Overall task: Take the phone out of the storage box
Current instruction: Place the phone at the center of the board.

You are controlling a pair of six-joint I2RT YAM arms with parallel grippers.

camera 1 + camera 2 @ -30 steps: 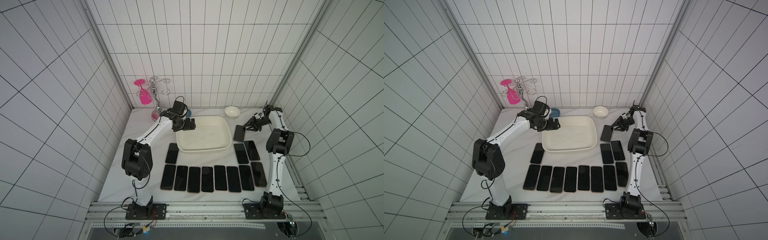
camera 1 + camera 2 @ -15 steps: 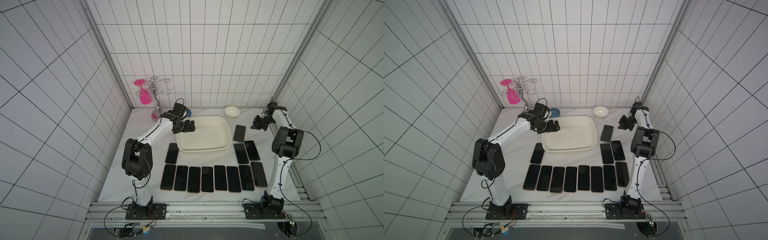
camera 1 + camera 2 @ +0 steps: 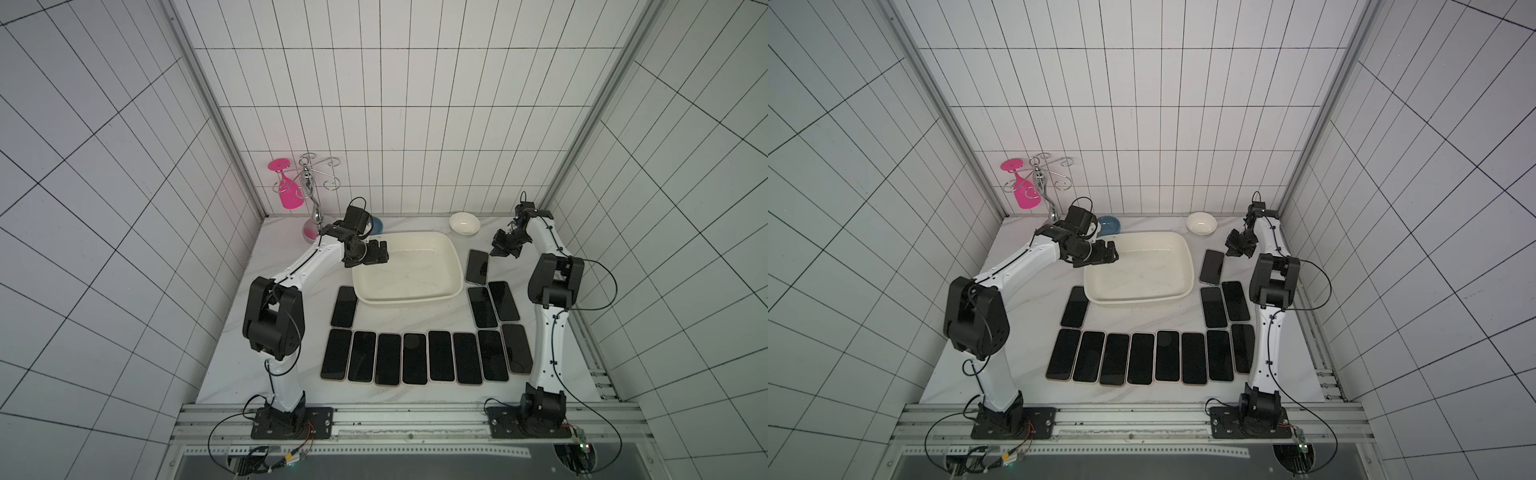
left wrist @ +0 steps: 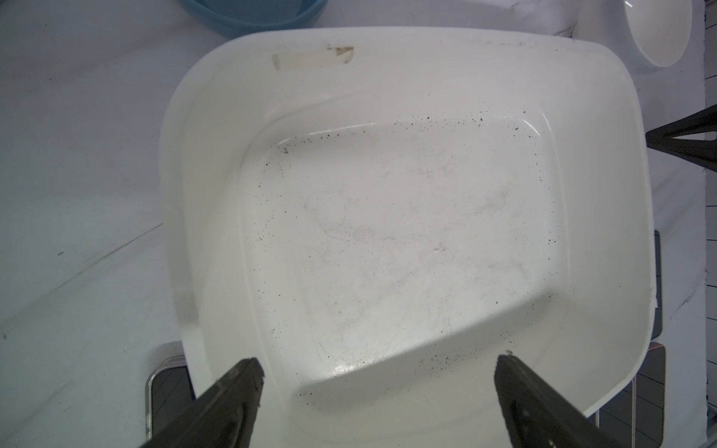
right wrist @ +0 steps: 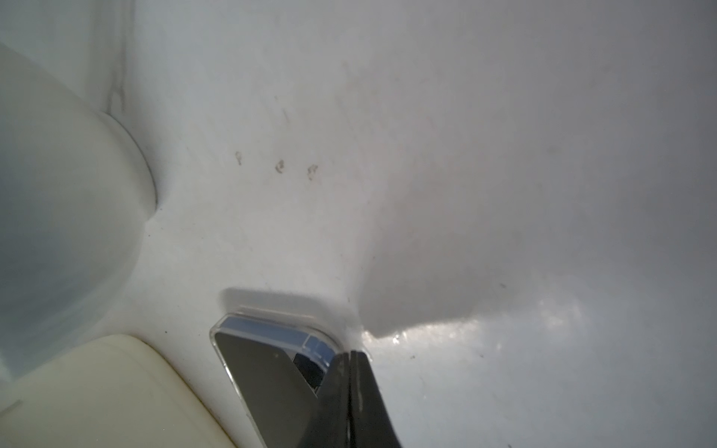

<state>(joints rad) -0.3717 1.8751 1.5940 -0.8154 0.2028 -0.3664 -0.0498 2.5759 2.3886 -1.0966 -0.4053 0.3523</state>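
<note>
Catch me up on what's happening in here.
The robot is clearing the storage box, which already sits empty. The left gripper hangs open over the box's corner. The right gripper is shut on nothing, beside a phone lying flat on the table right of the box. More phones lie in rows around it.

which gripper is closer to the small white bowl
Right. The right gripper, shut, sits just right of the small white bowl, by a phone's far corner. The left gripper hangs open over the storage box's far left corner, farther from the bowl.
</note>
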